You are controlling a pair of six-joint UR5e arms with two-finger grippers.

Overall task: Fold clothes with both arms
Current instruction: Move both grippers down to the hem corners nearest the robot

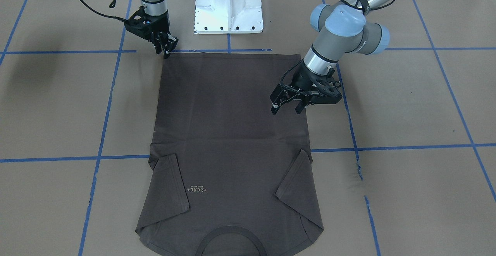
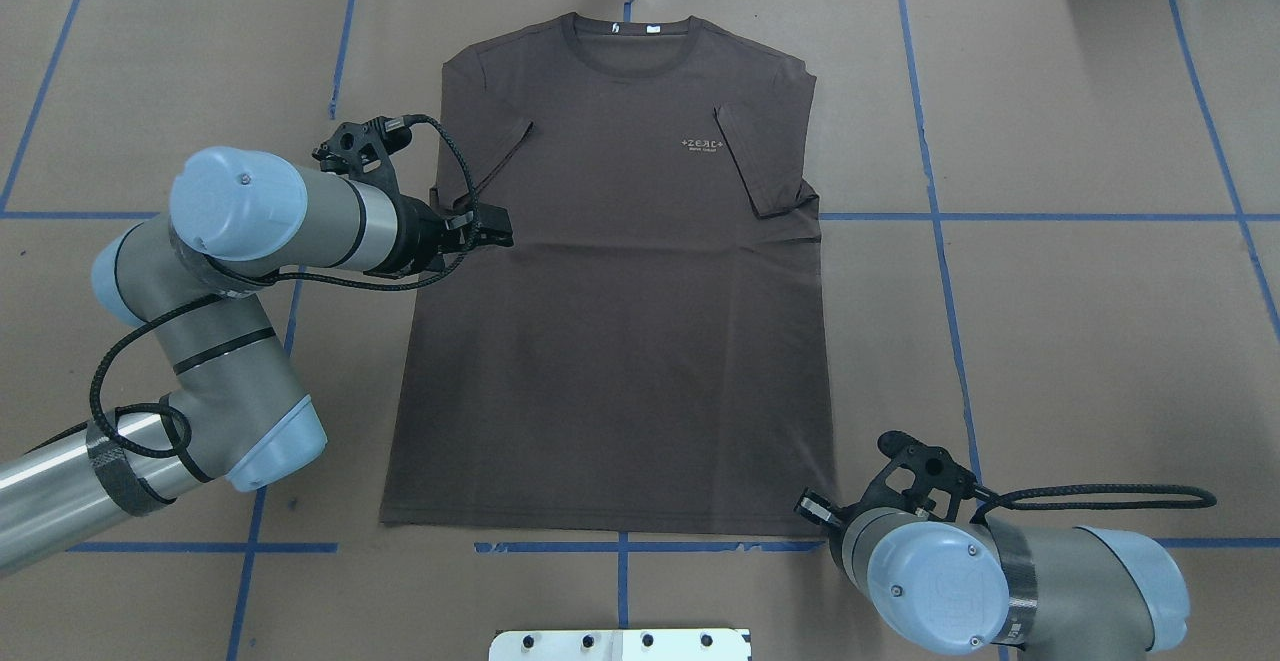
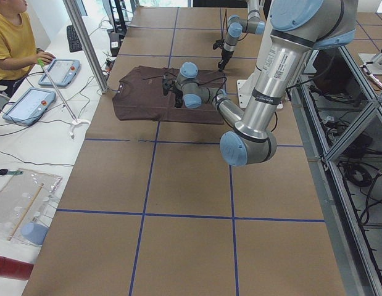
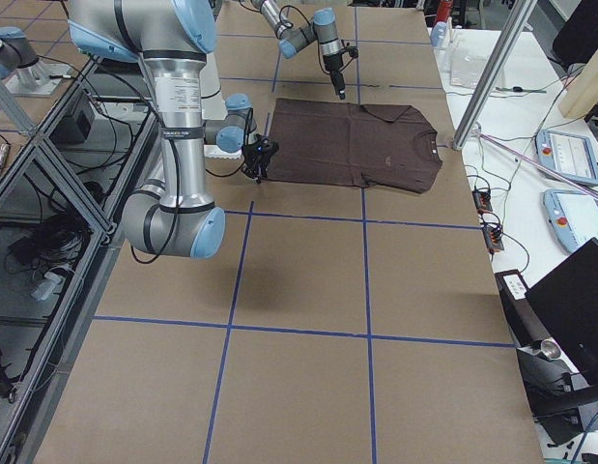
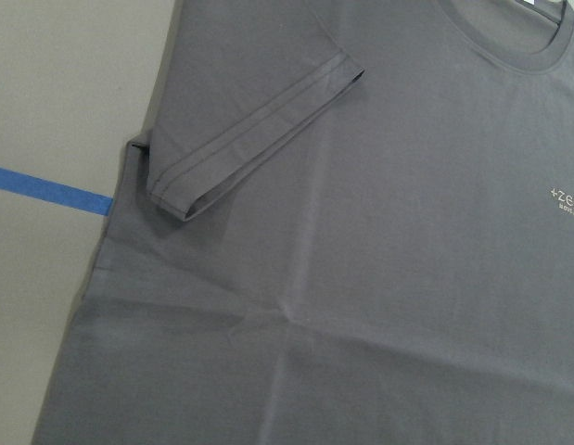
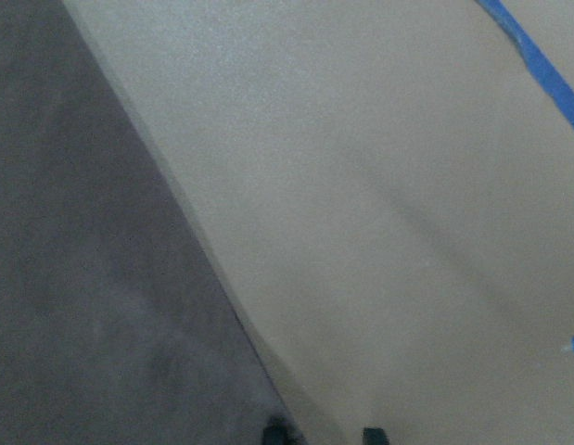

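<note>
Left pincer (image 1: 286, 109) spread | right pincer (image 1: 166, 51) spread — at T-shirt (image 2: 610, 321) hem corner | lettering (image 2: 702, 144) — "+ZEA…"

Your work table (image 2: 1080, 341), papered brown and ruled into squares by blue tape lines (image 2: 1050, 216), carries a white bolted pedestal (image 1: 228, 6) at its near edge. You, in a yellow shirt (image 3: 12, 43), sit at a white side bench beside two tablets (image 3: 58, 71) and a keyboard (image 3: 73, 38).
</note>
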